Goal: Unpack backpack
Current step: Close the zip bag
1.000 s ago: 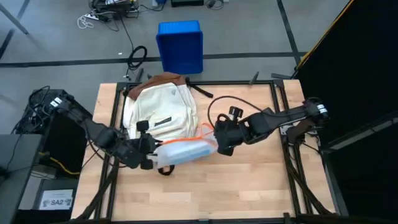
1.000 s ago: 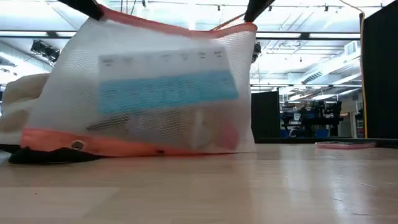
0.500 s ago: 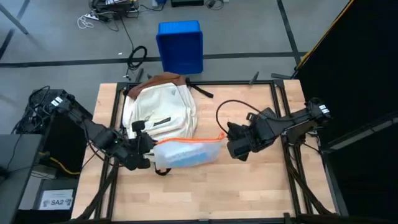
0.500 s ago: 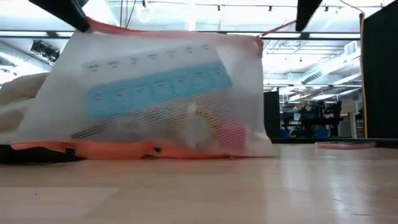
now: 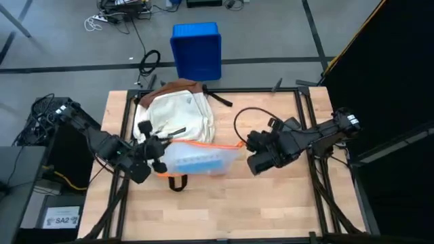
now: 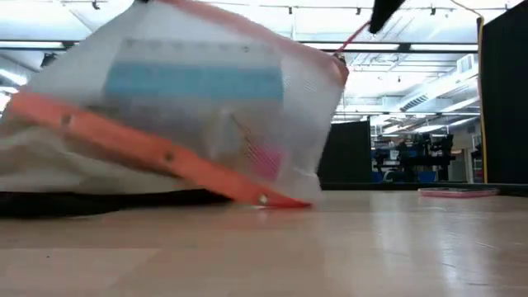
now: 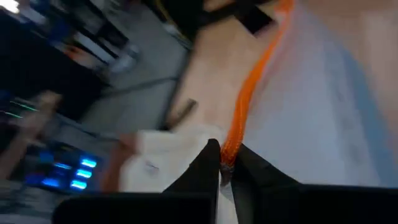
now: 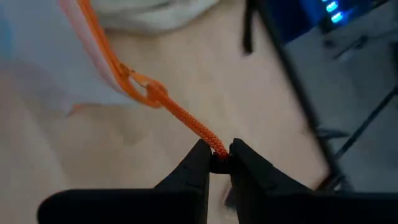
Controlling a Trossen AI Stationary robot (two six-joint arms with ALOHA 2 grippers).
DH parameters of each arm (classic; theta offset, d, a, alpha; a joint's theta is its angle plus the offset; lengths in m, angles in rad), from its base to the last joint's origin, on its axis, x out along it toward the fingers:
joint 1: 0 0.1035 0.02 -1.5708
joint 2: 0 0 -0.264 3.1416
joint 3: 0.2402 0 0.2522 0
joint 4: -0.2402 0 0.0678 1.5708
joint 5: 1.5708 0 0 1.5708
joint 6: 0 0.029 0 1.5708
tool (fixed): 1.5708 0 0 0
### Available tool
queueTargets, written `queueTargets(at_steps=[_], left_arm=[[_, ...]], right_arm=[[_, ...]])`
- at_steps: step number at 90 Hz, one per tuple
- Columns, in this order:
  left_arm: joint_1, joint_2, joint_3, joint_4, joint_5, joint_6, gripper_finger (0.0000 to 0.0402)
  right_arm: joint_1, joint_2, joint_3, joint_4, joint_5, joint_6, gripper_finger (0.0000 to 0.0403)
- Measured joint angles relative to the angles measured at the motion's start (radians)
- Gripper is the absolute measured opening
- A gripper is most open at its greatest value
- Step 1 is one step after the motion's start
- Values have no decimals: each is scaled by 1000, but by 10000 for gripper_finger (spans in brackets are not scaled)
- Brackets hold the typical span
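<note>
Pouch out of the bag, both claws on it

The backpack (image 5: 175, 116) lies just behind the left gripper (image 5: 155, 150), which pinches the mesh pouch (image 5: 198, 160) by its orange edge (image 7: 245, 102); the right gripper (image 8: 216, 157) clamps the pull cord (image 8: 186, 119). Looks like the pouch next needs setting down clear of the pack. Its contents are a blur.
</note>
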Motion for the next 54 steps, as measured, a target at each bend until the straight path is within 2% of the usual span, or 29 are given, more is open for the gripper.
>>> queueTargets(at_steps=[8, 28, 42, 54], left_arm=[[38, 0, 42, 0, -69, 91, 0], [165, 0, 186, 1, -119, 348, 0], [254, 0, 311, 2, -158, 512, 0], [290, -6, 370, 1, -153, 530, 0]], right_arm=[[-28, 0, 26, 9, 89, -37, 13], [-93, 0, 148, 52, 205, -209, 13], [-144, 0, 256, 170, 216, -417, 13], [-170, -2, 292, 312, 214, -584, 13]])
